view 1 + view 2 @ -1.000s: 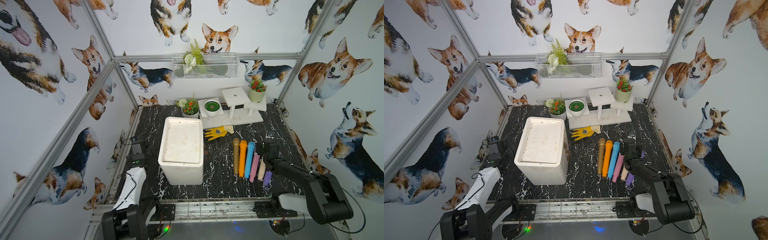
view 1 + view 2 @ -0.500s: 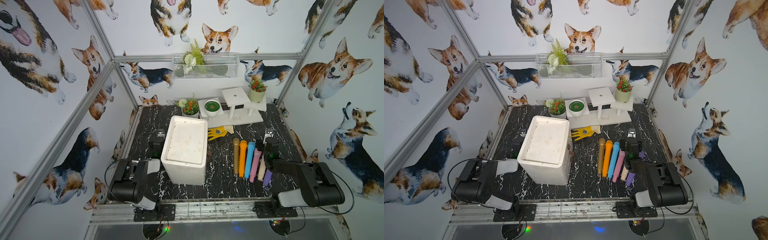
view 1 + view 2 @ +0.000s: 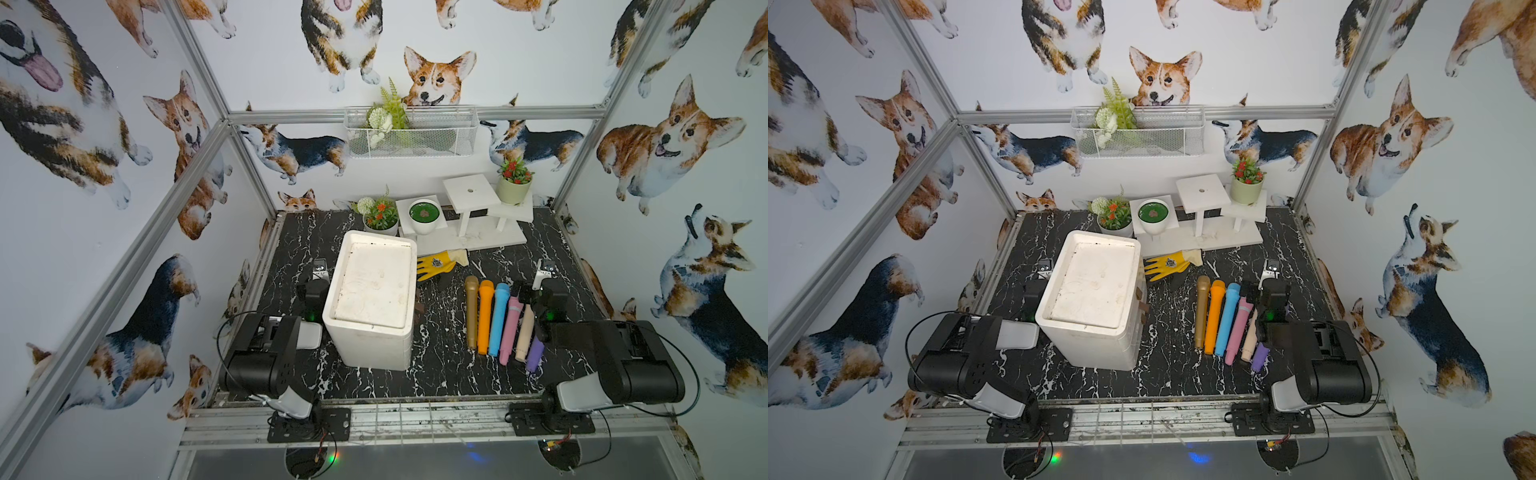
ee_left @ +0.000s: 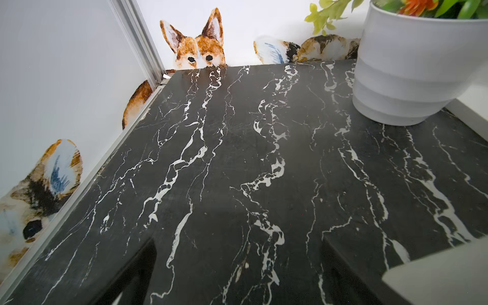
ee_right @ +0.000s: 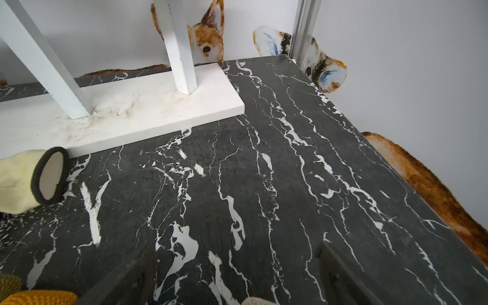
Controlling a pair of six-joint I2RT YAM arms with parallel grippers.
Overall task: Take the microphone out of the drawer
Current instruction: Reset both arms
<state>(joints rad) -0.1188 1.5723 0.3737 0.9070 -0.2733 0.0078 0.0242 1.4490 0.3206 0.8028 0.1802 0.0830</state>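
Left gripper (image 4: pixel 237 250) fingers (image 4: pixel 134 274): gaping, gripping nothing; white drawer box (image 3: pixel 372 299) sitting just beside.
Right gripper (image 5: pixel 235 256) fingers (image 5: pixel 340 277): gaping, empty; six coloured plastic microphones (image 3: pixel 498 320) lying beside them.

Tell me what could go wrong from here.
The right gripper hangs open, apparently low over the packed microphones; pulling away low could clip one and roll the row. The left gripper sits close beside the drawers; a sideways swing could shove them.
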